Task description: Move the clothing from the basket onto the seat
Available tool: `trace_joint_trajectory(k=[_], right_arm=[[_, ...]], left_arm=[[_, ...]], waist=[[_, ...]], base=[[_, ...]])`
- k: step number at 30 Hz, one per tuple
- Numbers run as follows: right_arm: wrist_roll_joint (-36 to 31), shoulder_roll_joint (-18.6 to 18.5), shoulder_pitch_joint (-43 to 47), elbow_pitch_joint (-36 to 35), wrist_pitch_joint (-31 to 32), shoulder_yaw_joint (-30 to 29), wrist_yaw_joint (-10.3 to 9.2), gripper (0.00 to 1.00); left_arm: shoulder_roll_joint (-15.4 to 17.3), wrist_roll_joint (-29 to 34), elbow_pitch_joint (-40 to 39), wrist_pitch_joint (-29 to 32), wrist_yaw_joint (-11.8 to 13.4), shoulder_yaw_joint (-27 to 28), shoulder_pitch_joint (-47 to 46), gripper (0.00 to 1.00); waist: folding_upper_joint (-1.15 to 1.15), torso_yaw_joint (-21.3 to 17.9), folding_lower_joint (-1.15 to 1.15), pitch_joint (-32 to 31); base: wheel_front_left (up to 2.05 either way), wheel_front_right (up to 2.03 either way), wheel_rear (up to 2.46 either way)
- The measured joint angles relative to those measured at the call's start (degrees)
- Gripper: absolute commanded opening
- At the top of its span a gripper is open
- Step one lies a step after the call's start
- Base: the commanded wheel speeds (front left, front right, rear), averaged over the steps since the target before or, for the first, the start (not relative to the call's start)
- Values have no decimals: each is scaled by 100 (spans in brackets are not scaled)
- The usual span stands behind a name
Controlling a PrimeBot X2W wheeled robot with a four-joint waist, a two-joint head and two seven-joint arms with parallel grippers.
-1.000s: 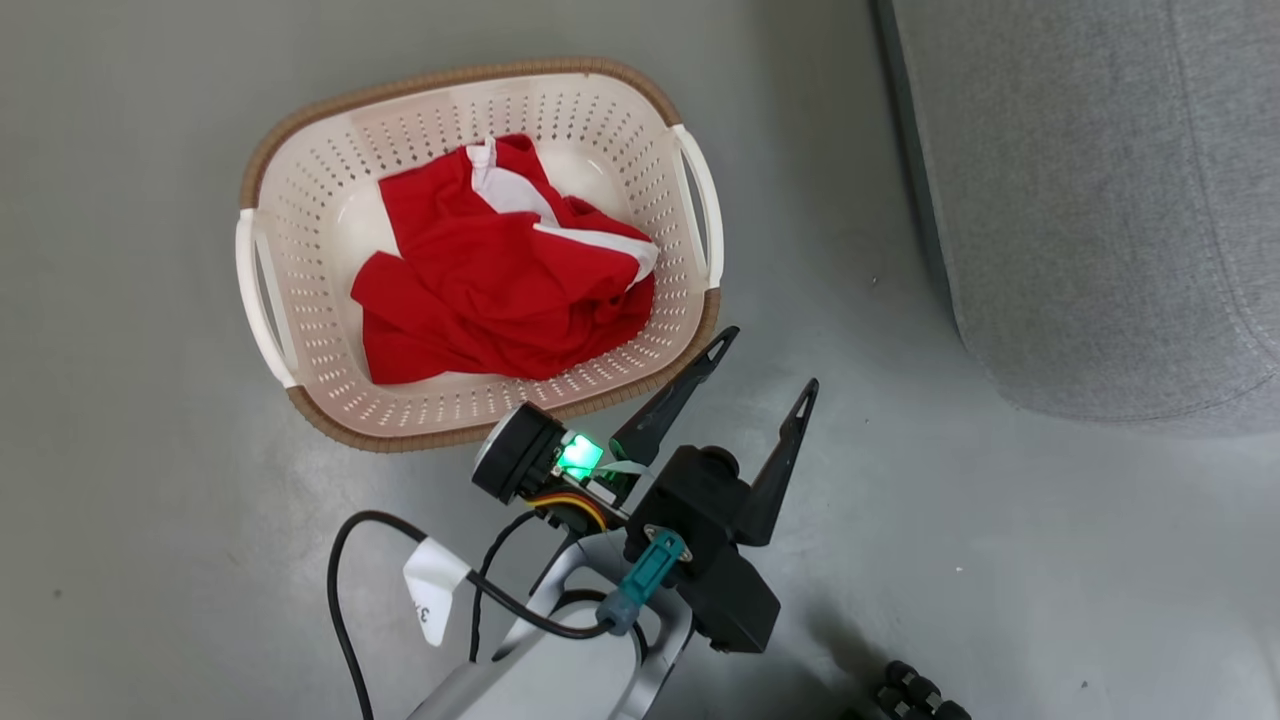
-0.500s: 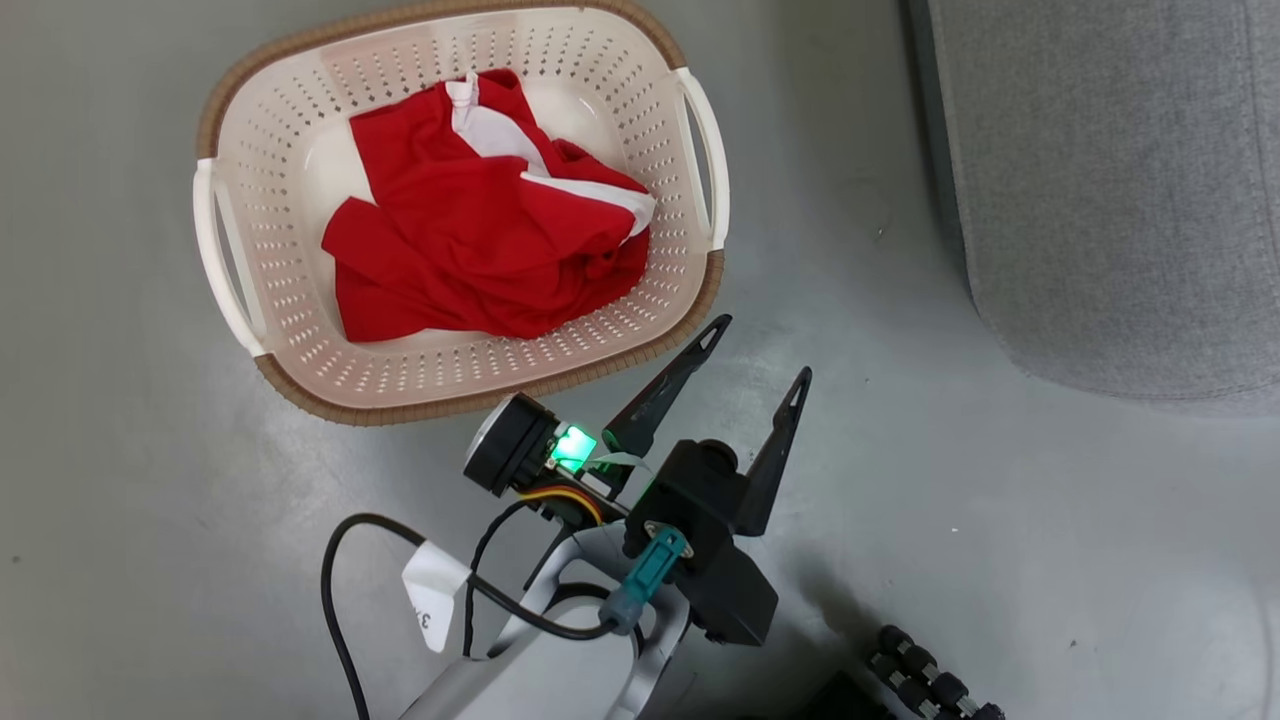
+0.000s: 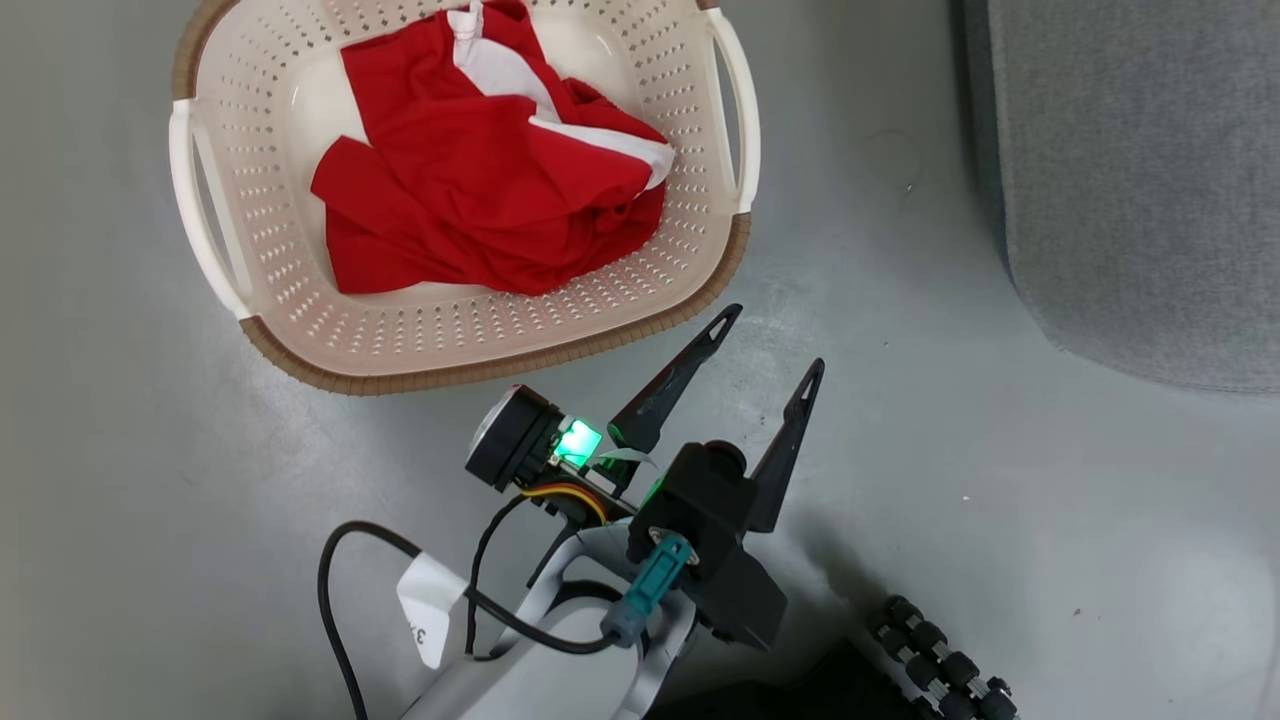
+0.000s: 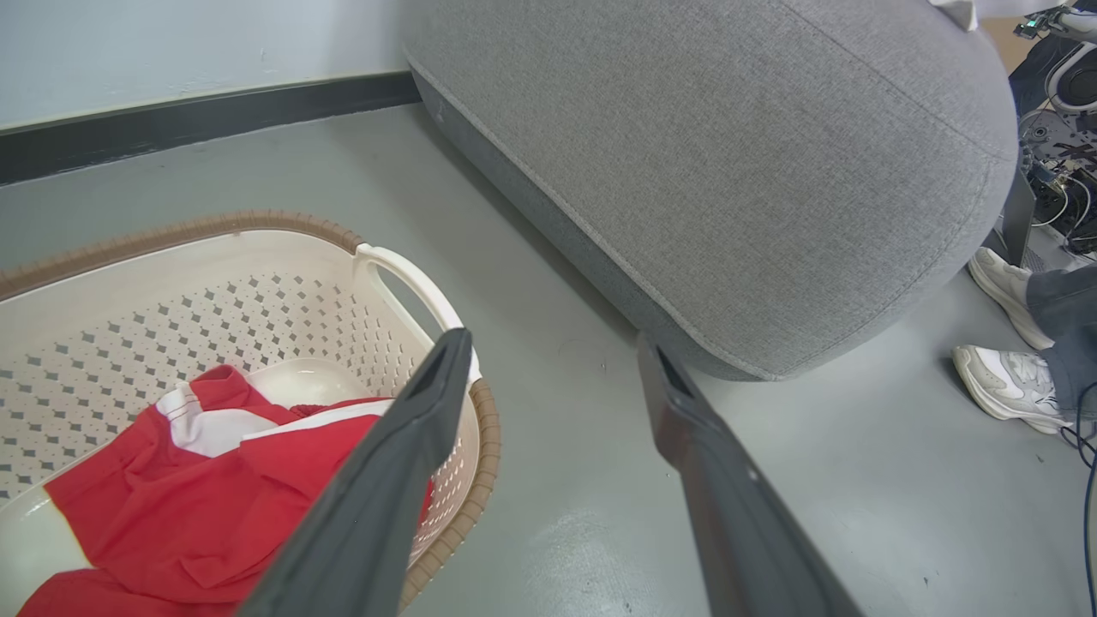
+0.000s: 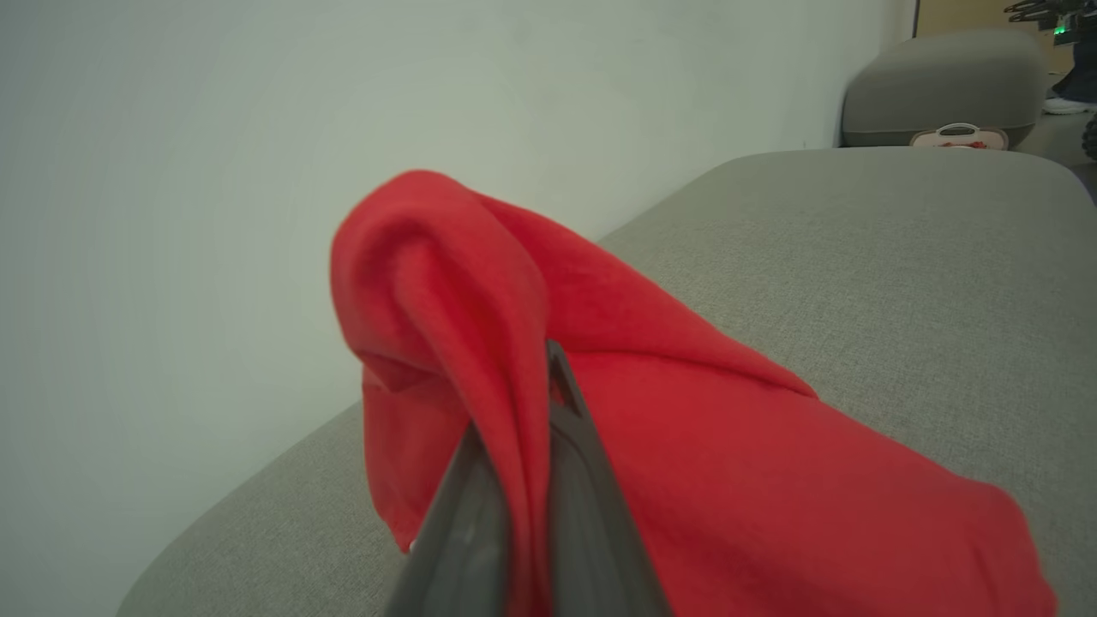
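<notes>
A red piece of clothing (image 3: 480, 190) with white trim lies crumpled in the cream basket (image 3: 480, 370) on the floor. My left gripper (image 3: 772, 342) hovers open and empty just outside the basket's near right corner, between it and the grey seat (image 3: 1150, 180). In the left wrist view its fingers (image 4: 411, 446) frame the floor, with the clothing (image 4: 197, 488) and basket (image 4: 257, 300) at left and the seat (image 4: 728, 171) beyond. My right gripper (image 5: 553, 360) is shut on a fold of another red clothing piece (image 5: 686, 428), which drapes down onto the seat (image 5: 900, 257).
A person's white shoes (image 4: 1003, 377) stand on the floor right of the seat. A pale wall (image 5: 214, 171) runs behind the seat. A black ribbed part (image 3: 940, 660) sits at the head view's lower right. Far off stands another grey seat (image 5: 943, 86).
The head camera has moved, so the basket sits higher and the seat further right in the picture. My left gripper keeps its open pose beside the basket.
</notes>
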Motion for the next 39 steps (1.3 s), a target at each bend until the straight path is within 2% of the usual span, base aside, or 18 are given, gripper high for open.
trace_joint_trajectory(k=[2,4,6,12,14,17,18,19,20,31,39], right_arm=[[-44,5,-53,51,0,24,0,0],[-147,13,-104,74,0,104,0,6],[-222,29,-149,62,0,243,0,0],[-517,83,-188,66,0,721,0,0],[-524,81,-241,127,0,809,0,24],[-565,87,-295,169,0,943,0,40],[-566,93,-299,178,0,982,0,63],[-573,96,-300,182,0,1018,0,96],[-599,93,-300,183,0,1050,0,100],[-799,274,-263,48,0,1528,0,100],[-878,505,244,-379,1,1922,0,100]], left_arm=[[-1,4,-14,-9,0,3,-7,100],[-1,4,-18,-16,0,0,-32,100],[-1,4,-16,-62,-1,3,-49,100],[-2,3,-18,-170,0,20,-73,100],[-2,2,-16,-214,0,22,-110,100],[-3,-8,11,-259,0,29,-124,100],[-2,-14,13,-264,0,30,-124,100],[-3,-14,11,-270,0,29,-124,100],[-3,-15,11,-271,0,29,-126,100],[-4,-136,197,-471,0,74,-271,100],[-5,-477,504,-844,0,165,-277,100]], waist=[[0,26,1,62],[0,55,0,114],[0,87,0,148],[0,144,0,186],[0,158,0,180],[0,173,0,156],[0,176,0,142],[0,178,0,128],[0,180,0,118],[-1,92,-1,-67],[-1,-35,-1,-430]], base=[[0,0,0],[0,0,0],[0,0,0],[0,0,0],[0,0,0],[0,0,0],[0,0,0],[0,0,0],[0,0,0],[0,0,0],[0,0,0]])
